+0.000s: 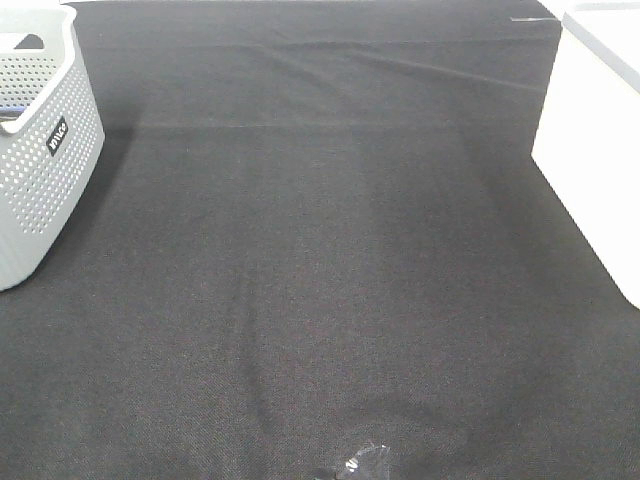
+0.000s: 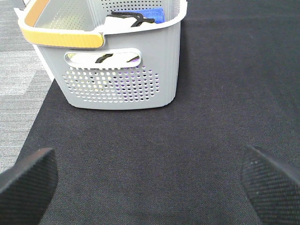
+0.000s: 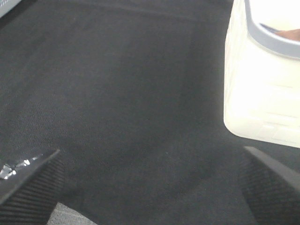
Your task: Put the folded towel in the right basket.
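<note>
No folded towel shows on the black cloth (image 1: pixel 320 260). The right basket (image 1: pixel 600 150) is white and stands at the right edge; in the right wrist view (image 3: pixel 262 93) a small orange-pink patch (image 3: pixel 288 33) shows inside its rim, and I cannot tell what it is. My right gripper (image 3: pixel 151 157) is open and empty, low over the cloth, to the left of this basket. My left gripper (image 2: pixel 147 161) is open and empty, facing the grey basket (image 2: pixel 122 70). Neither gripper shows clearly in the exterior high view.
The grey perforated basket (image 1: pixel 40 150) at the far left has a yellow handle (image 2: pixel 61 37) and holds a blue item (image 2: pixel 149 14) and dark items. A small shiny bit (image 1: pixel 360 465) sits at the cloth's front edge. Grey floor (image 2: pixel 18 93) lies beyond the cloth.
</note>
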{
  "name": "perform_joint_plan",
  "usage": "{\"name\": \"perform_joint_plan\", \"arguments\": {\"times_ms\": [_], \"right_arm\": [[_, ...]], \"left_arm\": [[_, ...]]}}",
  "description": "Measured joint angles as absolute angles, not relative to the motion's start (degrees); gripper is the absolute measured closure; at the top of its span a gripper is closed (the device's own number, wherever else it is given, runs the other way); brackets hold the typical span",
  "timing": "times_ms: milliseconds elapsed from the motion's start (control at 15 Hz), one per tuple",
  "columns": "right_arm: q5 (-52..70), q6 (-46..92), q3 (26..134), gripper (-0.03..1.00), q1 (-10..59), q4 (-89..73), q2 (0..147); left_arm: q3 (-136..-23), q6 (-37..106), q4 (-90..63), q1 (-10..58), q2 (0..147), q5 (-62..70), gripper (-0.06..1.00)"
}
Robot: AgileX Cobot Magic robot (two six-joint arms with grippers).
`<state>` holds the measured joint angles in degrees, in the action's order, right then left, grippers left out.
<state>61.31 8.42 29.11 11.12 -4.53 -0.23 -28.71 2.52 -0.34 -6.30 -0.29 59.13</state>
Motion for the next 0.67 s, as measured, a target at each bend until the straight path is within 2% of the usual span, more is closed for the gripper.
{"name": "perform_joint_plan", "arguments": {"times_ms": [467,667], "right_arm": [[61.3,1.3,28.9,0.00,11.1,-0.7,-0.2],[61.3,1.3,28.9,0.00,4.1,-0.7,-0.2]], "left_arm": [[-28.7,2.5,-0.3,-6.3,-0.3,59.1,-0.05],[-28.7,2.5,-0.3,-6.3,-0.3,59.1,-0.05]]}}
